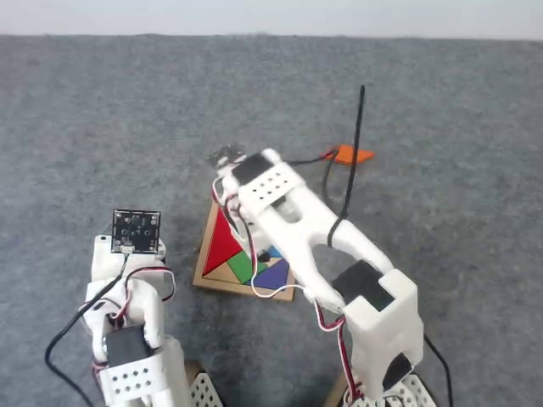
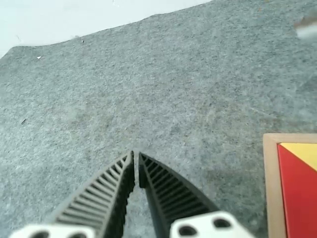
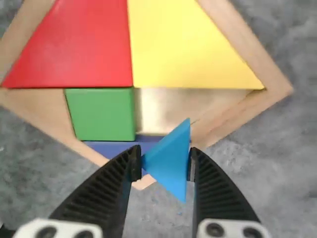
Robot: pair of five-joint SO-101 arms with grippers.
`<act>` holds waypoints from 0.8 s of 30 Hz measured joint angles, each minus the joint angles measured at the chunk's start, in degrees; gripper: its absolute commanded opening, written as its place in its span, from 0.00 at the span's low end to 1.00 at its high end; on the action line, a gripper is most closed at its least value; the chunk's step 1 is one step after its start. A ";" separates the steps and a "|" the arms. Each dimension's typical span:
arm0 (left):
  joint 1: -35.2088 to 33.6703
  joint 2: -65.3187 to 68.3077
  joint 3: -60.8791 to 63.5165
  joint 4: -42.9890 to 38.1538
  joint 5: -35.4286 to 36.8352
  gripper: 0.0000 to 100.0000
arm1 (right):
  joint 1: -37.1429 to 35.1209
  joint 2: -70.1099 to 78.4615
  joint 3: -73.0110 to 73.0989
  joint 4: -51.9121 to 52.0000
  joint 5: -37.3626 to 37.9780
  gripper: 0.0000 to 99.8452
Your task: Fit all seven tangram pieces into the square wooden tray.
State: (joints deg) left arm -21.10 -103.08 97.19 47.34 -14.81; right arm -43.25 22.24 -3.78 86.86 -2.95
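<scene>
From above, the right arm (image 1: 297, 225) stretches out over the wooden tray (image 1: 206, 273) and covers much of it. The left arm (image 1: 127, 280) sits folded back, off to the tray's side. An orange piece (image 1: 353, 154) lies on the grey felt (image 1: 102, 127) beyond the right arm's wrist, well apart from the tray. The right arm looks the nearer of the two to both.

In the left wrist view, the left gripper (image 2: 134, 159) has its fingers drawn together on nothing, above bare felt. A corner of the tray lies off to the side that faces the other arm.

In the right wrist view, the right gripper (image 3: 164, 151) is clamped on a blue triangle (image 3: 171, 159), held flat with one corner pointing forward. Just ahead of the fingertips is a bare gap (image 3: 166, 106) of tray floor, between the green square (image 3: 101, 113) and the tray's rim. The yellow triangle (image 3: 185, 44) lies beyond the gap, with the red triangle (image 3: 74, 47) beside it. A dark blue piece (image 3: 111, 145) lies close under the fingertips. The coming move likely turns on this: the gap is forward of and below the held triangle, which would have to turn to fit.
</scene>
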 measured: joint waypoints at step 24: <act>0.00 0.00 0.00 0.00 0.00 0.02 | -5.89 0.00 2.20 -3.43 15.03 0.11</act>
State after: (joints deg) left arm -21.10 -103.08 97.19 47.34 -14.81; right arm -49.14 22.24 -1.58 83.43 12.09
